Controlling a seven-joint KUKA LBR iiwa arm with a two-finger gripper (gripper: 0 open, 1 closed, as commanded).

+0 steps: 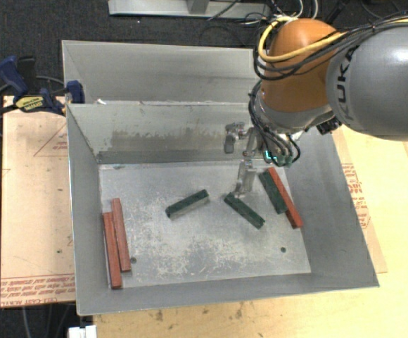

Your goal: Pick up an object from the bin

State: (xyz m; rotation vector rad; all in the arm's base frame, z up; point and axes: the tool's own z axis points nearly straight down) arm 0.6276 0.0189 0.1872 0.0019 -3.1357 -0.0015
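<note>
here i am, my gripper (pixel 242 191) down inside the grey bin (pixel 190 263), right of the middle of its floor. my arm comes in from the right. the orange cover (pixel 299 65) on my wrist sits high above the back wall, with yellow and black cables (pixel 267 48) looped round it.

straight below my tip lies a dark green bar (pixel 246 212), flat on the floor, slanting from upper left down to lower right. my tip is at its upper left end, either just over it or on it; i cannot tell whether there is contact. and is the gripper spread or pressed together? from this angle it reads as one narrow metal piece, so i cannot tell.

to the left, a little apart, lies a second green bar (pixel 187 203). it is flat too, tilted the other way with its right end higher. just to my right, a third green bar (pixel 273 190) lies along a red-brown bar (pixel 288 204). these two are side by side and touching, both slanting down to the right near the right wall. far over on the left, well apart from me, a pair of red-brown bars (pixel 116 241) lies side by side, running nearly parallel to the left wall.
</note>
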